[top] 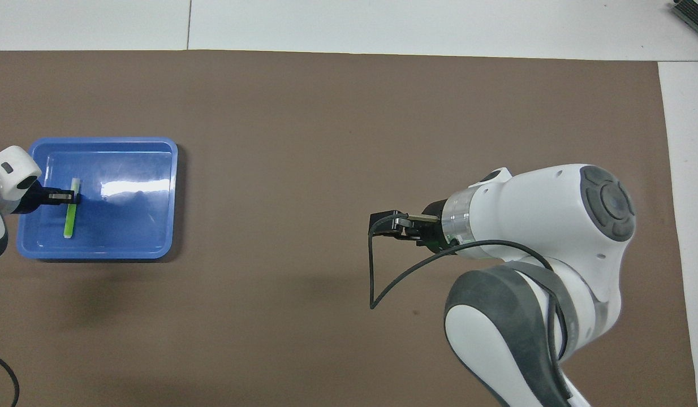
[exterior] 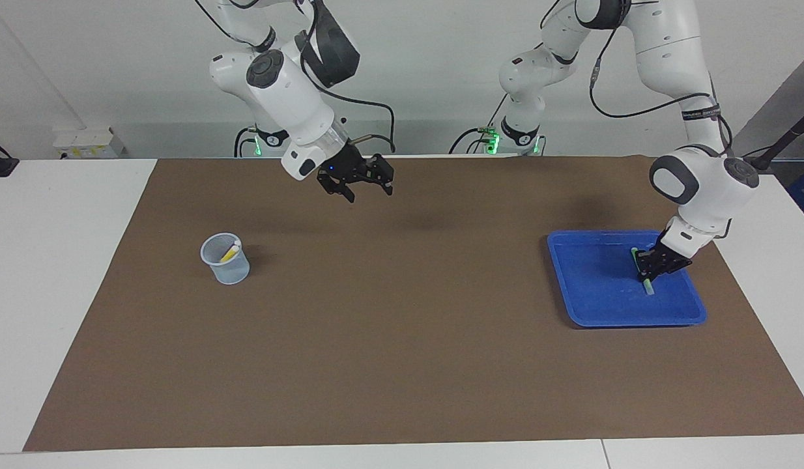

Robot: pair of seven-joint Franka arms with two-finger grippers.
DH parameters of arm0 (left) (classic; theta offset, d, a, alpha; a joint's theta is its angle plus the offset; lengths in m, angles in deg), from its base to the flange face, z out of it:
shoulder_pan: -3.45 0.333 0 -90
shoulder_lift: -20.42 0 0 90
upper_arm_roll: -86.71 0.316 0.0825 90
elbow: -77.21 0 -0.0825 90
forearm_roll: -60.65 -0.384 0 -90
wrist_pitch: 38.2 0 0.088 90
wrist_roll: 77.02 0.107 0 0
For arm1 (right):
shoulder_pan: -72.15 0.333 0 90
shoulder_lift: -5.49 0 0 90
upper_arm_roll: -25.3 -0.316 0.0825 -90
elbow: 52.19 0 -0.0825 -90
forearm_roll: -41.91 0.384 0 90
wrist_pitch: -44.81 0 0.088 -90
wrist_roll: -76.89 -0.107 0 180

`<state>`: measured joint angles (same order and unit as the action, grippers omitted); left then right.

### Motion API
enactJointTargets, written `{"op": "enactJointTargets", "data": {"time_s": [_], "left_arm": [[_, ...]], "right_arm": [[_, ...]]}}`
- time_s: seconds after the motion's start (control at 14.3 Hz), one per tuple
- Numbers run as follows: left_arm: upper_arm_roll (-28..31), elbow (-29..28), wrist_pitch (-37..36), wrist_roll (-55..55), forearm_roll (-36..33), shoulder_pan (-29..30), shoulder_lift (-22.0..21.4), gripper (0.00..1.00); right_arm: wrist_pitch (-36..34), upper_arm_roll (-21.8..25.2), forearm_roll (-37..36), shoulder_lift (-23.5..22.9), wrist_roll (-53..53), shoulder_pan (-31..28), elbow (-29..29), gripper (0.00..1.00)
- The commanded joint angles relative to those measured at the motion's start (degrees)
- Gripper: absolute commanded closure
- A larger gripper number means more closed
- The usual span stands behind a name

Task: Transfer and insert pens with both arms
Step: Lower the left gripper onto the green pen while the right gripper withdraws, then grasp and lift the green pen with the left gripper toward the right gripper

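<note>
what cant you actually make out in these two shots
- Cup, overhead view: not visible at all, where the right arm fills the view.
- Yellow pen, facing view: lower part hidden by the cup's wall.
- Green pen, both views: part covered by the left gripper in the blue tray.

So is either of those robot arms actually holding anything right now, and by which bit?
The left gripper has shut its jaws on the green pen in the blue tray, toward one end of the pen. The right gripper hangs open over the mat, holding nothing.

A pen (exterior: 644,273) lies in a tray (exterior: 591,306) at the left arm's end of the bench (exterior: 402,365); a cup (exterior: 226,260) holding another pen (exterior: 230,253) stands toward the right arm's end.
</note>
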<state>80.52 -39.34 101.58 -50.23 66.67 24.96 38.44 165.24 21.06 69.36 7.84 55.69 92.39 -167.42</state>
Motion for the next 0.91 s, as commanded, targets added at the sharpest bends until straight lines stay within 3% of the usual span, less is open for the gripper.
{"op": "enactJointTargets", "data": {"time_s": [0.0, 0.42, 0.84], "left_arm": [[-0.3, 0.7, 0.1, -0.1, 0.1, 0.0, 0.9, 1.0], [-0.2, 6.5, -10.9, -13.5, 0.0, -1.8, -1.3, 1.0], [-0.7, 6.7, -14.4, -31.9, 0.0, -4.6, -6.3, 1.0]], "right_arm": [[1.2, 0.1, 1.5, 0.3, -0.8, 0.2, -0.7, 0.0], [1.2, 0.1, 1.6, 0.3, -0.8, 0.2, -0.7, 0.0], [1.2, 0.2, 1.6, 0.4, -0.8, 0.2, -0.7, 0.0]]}}
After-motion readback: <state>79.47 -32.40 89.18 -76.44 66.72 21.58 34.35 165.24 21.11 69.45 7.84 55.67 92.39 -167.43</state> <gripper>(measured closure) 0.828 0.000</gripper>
